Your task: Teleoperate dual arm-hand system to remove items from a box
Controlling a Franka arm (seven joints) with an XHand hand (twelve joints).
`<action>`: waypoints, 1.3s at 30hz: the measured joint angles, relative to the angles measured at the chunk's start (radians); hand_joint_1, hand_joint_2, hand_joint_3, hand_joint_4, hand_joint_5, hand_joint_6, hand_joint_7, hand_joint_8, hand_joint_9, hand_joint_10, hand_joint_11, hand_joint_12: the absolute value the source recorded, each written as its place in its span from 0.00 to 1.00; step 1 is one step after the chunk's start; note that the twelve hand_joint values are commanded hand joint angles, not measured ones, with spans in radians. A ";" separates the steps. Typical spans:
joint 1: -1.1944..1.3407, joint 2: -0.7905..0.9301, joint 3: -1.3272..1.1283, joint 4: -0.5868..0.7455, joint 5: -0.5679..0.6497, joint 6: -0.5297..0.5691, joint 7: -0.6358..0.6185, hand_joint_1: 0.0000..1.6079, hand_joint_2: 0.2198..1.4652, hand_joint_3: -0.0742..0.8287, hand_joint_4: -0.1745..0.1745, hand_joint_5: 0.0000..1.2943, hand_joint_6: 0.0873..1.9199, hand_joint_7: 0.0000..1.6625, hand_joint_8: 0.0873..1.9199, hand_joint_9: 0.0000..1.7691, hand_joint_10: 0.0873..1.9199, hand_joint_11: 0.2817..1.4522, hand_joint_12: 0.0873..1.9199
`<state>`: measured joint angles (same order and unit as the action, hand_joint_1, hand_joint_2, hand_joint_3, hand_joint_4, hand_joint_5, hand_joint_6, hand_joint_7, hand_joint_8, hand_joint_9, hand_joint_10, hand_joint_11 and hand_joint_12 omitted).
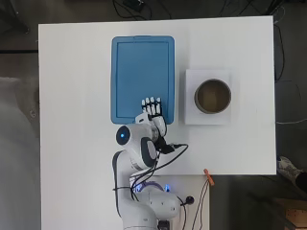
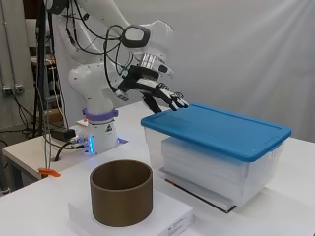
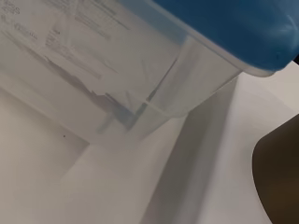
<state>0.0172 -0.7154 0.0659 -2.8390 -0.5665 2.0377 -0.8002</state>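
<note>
A clear plastic box (image 2: 206, 167) with a blue lid (image 1: 142, 76) stands on the white table, lid closed (image 2: 216, 129). White contents show dimly through its wall (image 3: 93, 70). My hand (image 1: 152, 109) hovers over the lid's near corner, fingers straight and spread, palm down (image 2: 165, 93). In the side view the fingertips (image 2: 179, 102) sit just above the lid's edge; whether they touch it I cannot tell. The wrist view shows the box's corner and the lid's rim (image 3: 243, 28) from below.
A brown round container (image 1: 212, 96) stands on a flat white block (image 1: 208, 117) right of the box (image 2: 121, 191). An orange clip (image 1: 208, 176) lies at the table's near edge. Cables run by the arm's base (image 1: 144, 187).
</note>
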 joint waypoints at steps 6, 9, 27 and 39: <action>0.010 0.032 -0.075 -0.017 -0.035 0.075 -0.058 0.65 0.79 0.09 0.95 0.29 0.95 0.42 0.95 0.45 0.91 0.27 0.73; 0.023 0.014 -0.168 -0.018 0.024 0.103 -0.303 0.80 0.84 0.13 0.35 0.27 0.96 0.38 0.88 0.43 0.75 0.23 0.61; 0.064 0.116 -0.227 0.271 0.398 -0.049 -0.494 0.64 0.95 0.08 0.40 0.33 0.87 0.36 0.93 0.36 0.86 0.23 0.56; 0.050 0.403 -0.228 0.624 0.315 -0.053 -0.421 0.71 0.89 0.08 0.43 0.40 0.81 0.38 0.85 0.39 0.80 0.26 0.44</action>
<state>0.0670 -0.3123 -0.1624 -2.2152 -0.2514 1.9848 -1.2216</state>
